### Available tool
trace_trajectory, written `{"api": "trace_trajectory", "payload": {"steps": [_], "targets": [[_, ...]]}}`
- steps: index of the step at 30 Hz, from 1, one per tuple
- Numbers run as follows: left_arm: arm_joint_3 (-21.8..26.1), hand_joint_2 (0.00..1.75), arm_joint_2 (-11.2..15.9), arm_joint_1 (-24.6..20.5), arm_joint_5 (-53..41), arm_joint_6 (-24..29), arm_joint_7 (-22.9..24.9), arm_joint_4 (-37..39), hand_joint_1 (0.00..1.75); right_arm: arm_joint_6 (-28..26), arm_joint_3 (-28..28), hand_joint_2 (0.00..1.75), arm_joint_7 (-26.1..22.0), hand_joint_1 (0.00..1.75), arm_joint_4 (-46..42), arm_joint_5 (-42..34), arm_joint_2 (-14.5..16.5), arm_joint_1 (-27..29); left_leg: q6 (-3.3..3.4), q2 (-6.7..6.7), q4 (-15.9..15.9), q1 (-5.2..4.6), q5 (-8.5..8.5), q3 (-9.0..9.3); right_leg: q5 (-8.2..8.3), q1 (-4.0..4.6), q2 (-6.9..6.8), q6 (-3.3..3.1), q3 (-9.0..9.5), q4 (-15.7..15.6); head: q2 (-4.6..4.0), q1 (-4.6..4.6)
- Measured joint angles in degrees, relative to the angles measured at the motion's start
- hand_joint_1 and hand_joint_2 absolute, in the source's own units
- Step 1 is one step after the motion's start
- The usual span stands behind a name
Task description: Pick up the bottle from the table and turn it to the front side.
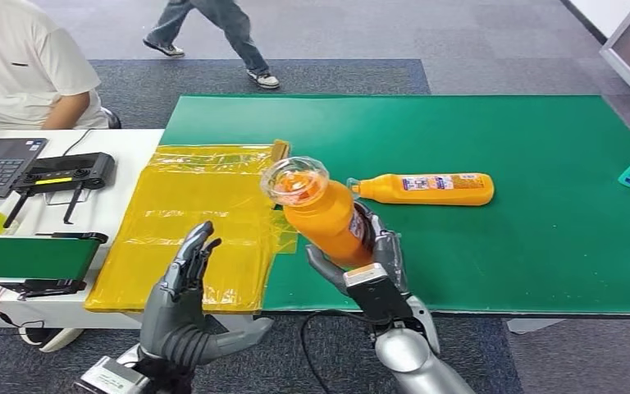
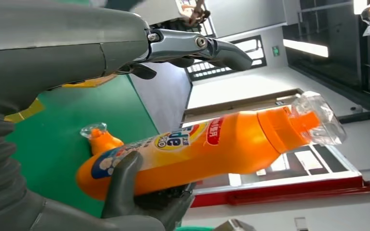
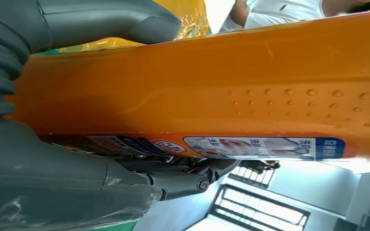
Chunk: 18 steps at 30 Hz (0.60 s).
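The left hand [image 1: 182, 300] hovered near the worktop's front edge, its fingers [image 1: 193, 254] spread wide and holding nothing. Just beside it, the right hand [image 1: 369, 263] gripped an orange bottle [image 1: 321, 215], fingers wrapped around its lower body, lifting it off the green worktop [image 1: 541, 238] with its clear cap tilted up toward the camera. A yellow plastic sheet [image 1: 189, 222] lay under the left hand. Farther back, a second orange bottle [image 1: 426, 189] lay on its side. Beyond, a seated person [image 1: 25, 66] worked at a laptop [image 1: 0, 164].

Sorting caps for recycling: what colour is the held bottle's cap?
Clear over an orange spout; the cap of the bottle shows best in the left wrist view.
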Motion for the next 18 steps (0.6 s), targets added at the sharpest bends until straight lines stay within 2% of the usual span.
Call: {"api": "trace_trajectory", "payload": {"steps": [13, 18], "targets": [[0.59, 1.75, -2.54, -0.97, 3.78, 2.15, 0.80, -0.02, 0.00, -4.25, 5.14, 1.75, -3.44, 1.75, -4.00, 7.75, 0.56, 2.96, 0.00, 0.00, 0.00, 0.00, -0.01, -0.06, -0.01, 0.00, 0.00, 0.00, -0.04, 0.00, 0.00, 0.00], [0.69, 1.75, -3.04, -1.71, 7.03, -0.60, 2.27, 0.02, 0.00, -6.12, 7.98, 1.75, -3.91, 1.75, -4.47, 11.57, 0.23, 2.82, 0.00, 0.00, 0.00, 0.00, 0.00, -0.06, 0.00, 0.00, 0.00, 0.00, -0.07, 0.00, 0.00, 0.01]]}}
